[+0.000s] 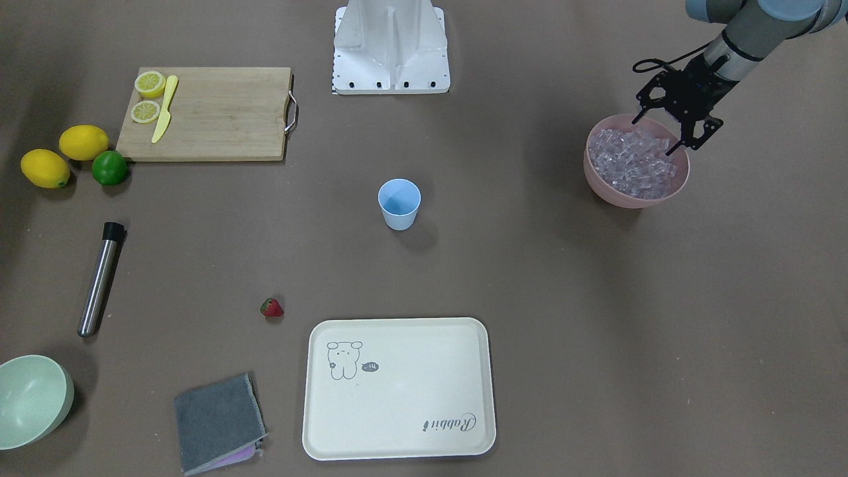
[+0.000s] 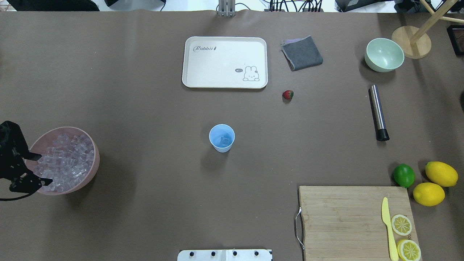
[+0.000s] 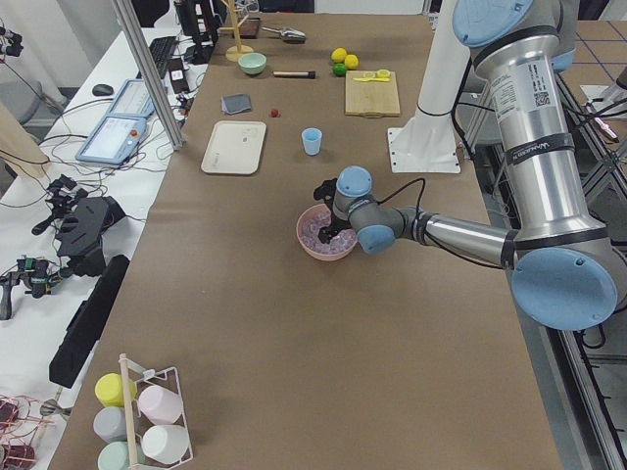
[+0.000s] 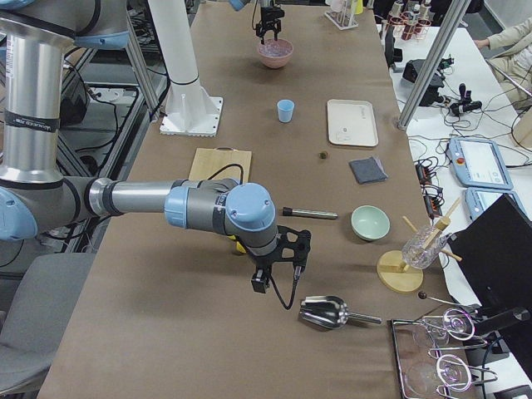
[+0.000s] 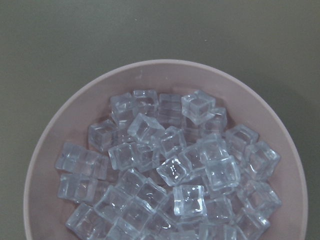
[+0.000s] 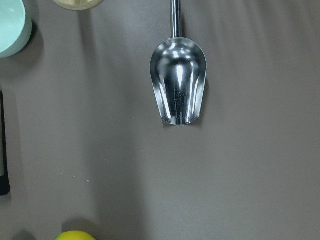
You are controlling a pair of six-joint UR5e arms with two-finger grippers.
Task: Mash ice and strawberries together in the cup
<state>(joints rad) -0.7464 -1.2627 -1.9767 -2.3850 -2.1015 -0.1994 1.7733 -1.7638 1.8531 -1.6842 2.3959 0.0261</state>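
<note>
The light-blue cup (image 2: 222, 137) stands upright mid-table, and one cube of ice shows faintly inside it. Many more cubes of ice (image 5: 170, 170) fill a pink bowl (image 1: 616, 195) at the table's left end. My left gripper (image 1: 654, 137) hangs open just above that bowl's near rim, its fingertips spread over the cubes and holding nothing. One red strawberry (image 2: 288, 95) lies on the table to the right of the cup and the tray. My right gripper (image 4: 278, 266) shows only in the right side view, low over the table near a scoop; it is open.
A cream tray (image 2: 224, 83) lies beyond the cup. A steel cylinder (image 2: 378, 112), pale green bowl (image 2: 384, 54) and grey cloth (image 2: 302, 53) sit far right. A cutting board (image 2: 344, 217) holds lemon halves and a yellow knife, with lemons and a lime beside it. A metal scoop (image 6: 178, 87) lies under the right wrist.
</note>
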